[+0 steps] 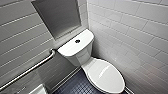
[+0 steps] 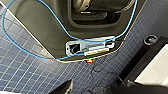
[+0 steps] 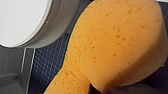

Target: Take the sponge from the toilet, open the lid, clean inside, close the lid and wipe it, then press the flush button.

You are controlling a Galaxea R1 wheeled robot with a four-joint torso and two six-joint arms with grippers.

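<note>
Above the closed lid [image 1: 106, 75] I have open air. The tiled wall [image 1: 130, 37] stands close beside the toilet [image 1: 80, 56] on the right, and a grab bar [image 1: 30, 68] juts out on the left.

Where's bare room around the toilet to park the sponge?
The closed lid is bare all over. The tank top is free either side of the flush button. The dark floor between the bowl and the grab-bar wall is open. Tight: between the tank and the grab bar.

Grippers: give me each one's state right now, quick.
Left gripper: open, holding nothing.
Right gripper: closed on the sponge.
</note>
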